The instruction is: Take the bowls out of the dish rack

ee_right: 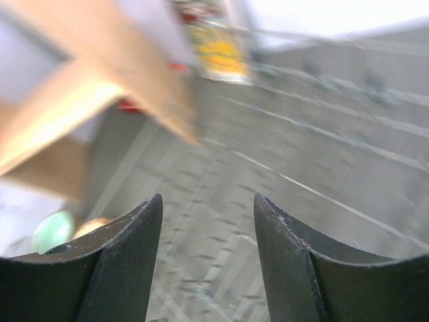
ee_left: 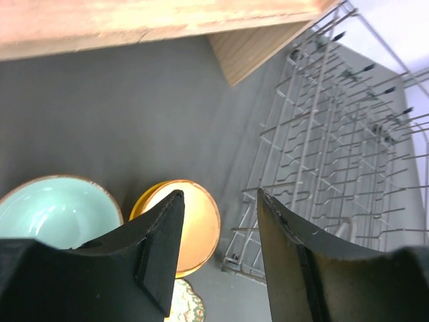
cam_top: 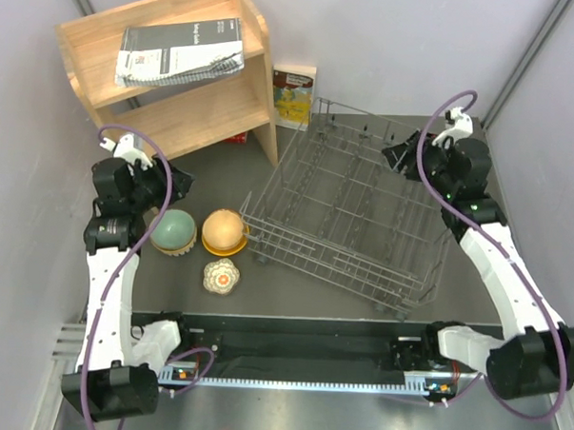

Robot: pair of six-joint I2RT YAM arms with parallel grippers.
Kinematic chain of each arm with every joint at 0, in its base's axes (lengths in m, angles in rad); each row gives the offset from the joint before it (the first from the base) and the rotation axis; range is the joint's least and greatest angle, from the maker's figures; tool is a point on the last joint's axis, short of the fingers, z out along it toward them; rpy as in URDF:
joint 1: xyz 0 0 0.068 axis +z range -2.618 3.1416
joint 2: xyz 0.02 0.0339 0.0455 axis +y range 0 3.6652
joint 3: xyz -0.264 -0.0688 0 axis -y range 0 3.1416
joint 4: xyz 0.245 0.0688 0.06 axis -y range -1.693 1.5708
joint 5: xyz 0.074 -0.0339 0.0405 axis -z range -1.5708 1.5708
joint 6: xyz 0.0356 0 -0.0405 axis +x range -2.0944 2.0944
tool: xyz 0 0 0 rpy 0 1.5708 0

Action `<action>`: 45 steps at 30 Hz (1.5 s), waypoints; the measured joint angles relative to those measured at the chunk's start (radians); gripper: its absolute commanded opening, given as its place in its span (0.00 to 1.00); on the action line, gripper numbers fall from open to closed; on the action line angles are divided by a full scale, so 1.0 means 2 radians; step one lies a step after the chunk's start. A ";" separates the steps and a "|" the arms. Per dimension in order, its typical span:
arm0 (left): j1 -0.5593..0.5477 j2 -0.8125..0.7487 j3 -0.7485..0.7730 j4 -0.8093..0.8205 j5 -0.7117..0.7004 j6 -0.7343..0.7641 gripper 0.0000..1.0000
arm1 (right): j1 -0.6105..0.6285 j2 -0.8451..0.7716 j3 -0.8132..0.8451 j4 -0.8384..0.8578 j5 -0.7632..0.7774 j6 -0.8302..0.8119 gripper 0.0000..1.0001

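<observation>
The grey wire dish rack (cam_top: 354, 213) stands at centre right, and I see no bowl in it. Three bowl spots lie on the table left of it: a pale teal-green bowl (cam_top: 175, 231), an orange-yellow bowl (cam_top: 224, 231) with what looks like the tan-peach one nested in it, and the scalloped cream bowl (cam_top: 221, 277). The striped white bowl shows under the teal bowl. My left gripper (cam_top: 179, 184) is open and empty above the teal bowl (ee_left: 53, 208) and the orange bowl (ee_left: 198, 221). My right gripper (cam_top: 396, 155) is open and empty over the rack's far right corner.
A wooden shelf (cam_top: 170, 67) with a spiral-bound booklet (cam_top: 180, 48) stands at the back left. A small yellow book (cam_top: 293, 96) leans beside it behind the rack. The right wrist view is blurred, showing rack wires (ee_right: 301, 134) below the fingers.
</observation>
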 measured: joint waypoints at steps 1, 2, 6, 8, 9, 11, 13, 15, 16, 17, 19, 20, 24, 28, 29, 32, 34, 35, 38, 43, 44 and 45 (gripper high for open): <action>0.000 -0.002 0.002 0.001 0.003 0.000 0.54 | 0.008 -0.010 0.004 0.005 -0.013 -0.003 0.57; -0.001 -0.004 0.005 0.002 0.005 -0.001 0.54 | 0.015 -0.022 0.006 0.008 -0.026 -0.004 0.57; -0.001 -0.020 0.012 0.013 0.012 -0.008 0.57 | 0.022 -0.068 0.006 0.016 -0.060 -0.014 0.57; -0.001 -0.027 0.015 0.017 0.018 -0.014 0.57 | 0.025 -0.085 0.006 0.017 -0.072 -0.023 0.56; -0.001 -0.030 0.016 0.018 0.023 -0.014 0.57 | 0.028 -0.089 0.006 0.017 -0.078 -0.029 0.56; -0.001 -0.032 0.019 0.019 0.029 -0.014 0.57 | 0.034 -0.093 0.006 0.011 -0.088 -0.042 0.57; -0.002 -0.034 0.019 0.018 0.033 -0.011 0.57 | 0.040 -0.093 0.006 -0.003 -0.097 -0.053 0.57; -0.002 -0.036 0.019 0.013 0.033 -0.008 0.57 | 0.041 -0.095 0.004 -0.015 -0.105 -0.061 0.57; -0.002 -0.038 0.019 0.009 0.034 -0.006 0.57 | 0.042 -0.099 0.000 -0.015 -0.108 -0.063 0.57; -0.002 -0.041 0.019 0.006 0.034 -0.004 0.57 | 0.042 -0.106 -0.008 -0.015 -0.110 -0.064 0.57; -0.002 -0.050 0.019 0.004 0.038 -0.001 0.58 | 0.043 -0.123 -0.022 -0.019 -0.115 -0.066 0.57; -0.002 -0.054 0.019 0.003 0.039 -0.001 0.58 | 0.044 -0.131 -0.026 -0.021 -0.117 -0.068 0.58; -0.002 -0.066 0.019 0.002 0.039 -0.001 0.56 | 0.044 -0.141 -0.026 -0.027 -0.112 -0.074 0.59; -0.002 -0.055 0.019 -0.005 0.038 -0.001 0.57 | 0.044 -0.125 -0.007 -0.059 -0.079 -0.078 0.59; -0.002 -0.048 0.019 -0.009 0.037 0.000 0.58 | 0.044 -0.118 -0.002 -0.066 -0.070 -0.079 0.59; -0.002 -0.028 0.019 -0.029 0.031 0.002 0.58 | 0.044 -0.106 0.000 -0.080 -0.055 -0.078 0.59; -0.002 -0.016 0.019 -0.044 0.022 0.004 0.59 | 0.044 -0.102 0.000 -0.087 -0.051 -0.077 0.59; -0.002 -0.015 0.018 -0.050 0.018 0.005 0.60 | 0.044 -0.101 0.000 -0.087 -0.049 -0.077 0.59; -0.002 -0.020 0.018 -0.058 0.006 0.010 0.62 | 0.044 -0.100 0.000 -0.086 -0.046 -0.076 0.59; -0.002 -0.030 0.018 -0.059 -0.013 0.013 0.62 | 0.044 -0.100 0.000 -0.086 -0.036 -0.077 0.59; -0.002 -0.031 0.018 -0.059 -0.015 0.013 0.62 | 0.044 -0.100 0.000 -0.086 -0.034 -0.078 0.59; -0.002 -0.031 0.018 -0.059 -0.016 0.013 0.62 | 0.044 -0.100 0.000 -0.086 -0.032 -0.078 0.59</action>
